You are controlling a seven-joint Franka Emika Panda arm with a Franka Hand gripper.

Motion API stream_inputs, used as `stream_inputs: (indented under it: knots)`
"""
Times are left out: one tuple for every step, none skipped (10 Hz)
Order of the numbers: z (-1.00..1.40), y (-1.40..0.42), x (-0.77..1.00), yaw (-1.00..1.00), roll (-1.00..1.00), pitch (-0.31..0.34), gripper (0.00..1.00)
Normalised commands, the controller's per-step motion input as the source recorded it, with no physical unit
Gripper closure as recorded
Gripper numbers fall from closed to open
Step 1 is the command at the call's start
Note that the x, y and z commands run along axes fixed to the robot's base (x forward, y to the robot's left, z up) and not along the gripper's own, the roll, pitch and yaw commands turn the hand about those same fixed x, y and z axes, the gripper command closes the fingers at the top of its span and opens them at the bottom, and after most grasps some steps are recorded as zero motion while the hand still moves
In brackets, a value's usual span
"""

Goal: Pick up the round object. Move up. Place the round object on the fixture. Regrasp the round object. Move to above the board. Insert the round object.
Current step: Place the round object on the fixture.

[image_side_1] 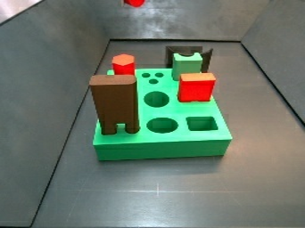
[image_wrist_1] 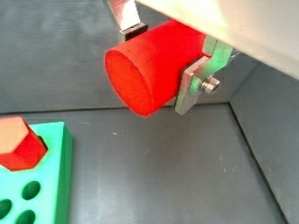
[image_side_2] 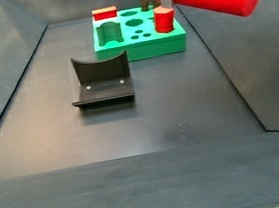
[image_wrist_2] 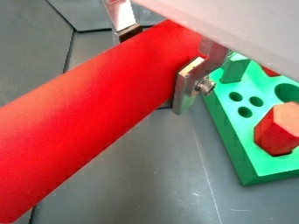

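Gripper [image_wrist_1: 163, 61] closed on the round object [image_wrist_1: 152, 70], held lying level and high above the worktop [image_side_2: 146, 125], clear of the board [image_side_1: 161, 134] and the fixture [image_side_2: 100, 80]

The round object [image_wrist_2: 93, 122], a long red cylinder, lies horizontal, clamped in the tool [image_wrist_1: 163, 66].

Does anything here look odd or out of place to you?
Nothing looks damaged or spilled. The hand holds the red cylinder sideways, high above the floor. The green board sits flat with its pieces upright, and the fixture stands bare.
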Motion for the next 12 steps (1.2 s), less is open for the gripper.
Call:
stream_inputs:
  knots:
    - [-0.06, -0.25, 1.00, -1.00, -0.11, -0.052, 1.00]
    - [-0.07, -0.22, 1.00, -1.00, -0.12, -0.049, 1.00]
    - [-0.06, -0.19, 1.00, -1.00, -0.13, -0.047, 1.00]
    - [-0.06, -0.18, 1.00, -1.00, -0.14, -0.045, 1.00]
    - [-0.06, -0.16, 1.00, -1.00, -0.15, -0.044, 1.00]
    - [-0.05, -0.14, 1.00, -1.00, -0.16, -0.043, 1.00]
    - [-0.05, -0.12, 1.00, -1.00, -0.18, -0.039, 1.00]
    - [-0.05, -0.11, 1.00, -1.00, -0.20, -0.033, 1.00]
    - [-0.04, -0.09, 1.00, -0.89, -0.21, -0.022, 1.00]
    - [-0.04, -0.08, 1.00, -0.64, -0.19, -0.003, 1.00]
    - [-0.03, -0.06, 1.00, -0.37, -0.16, 0.019, 1.00]
    - [-0.02, -0.05, 1.00, -0.23, -0.14, 0.038, 1.00]
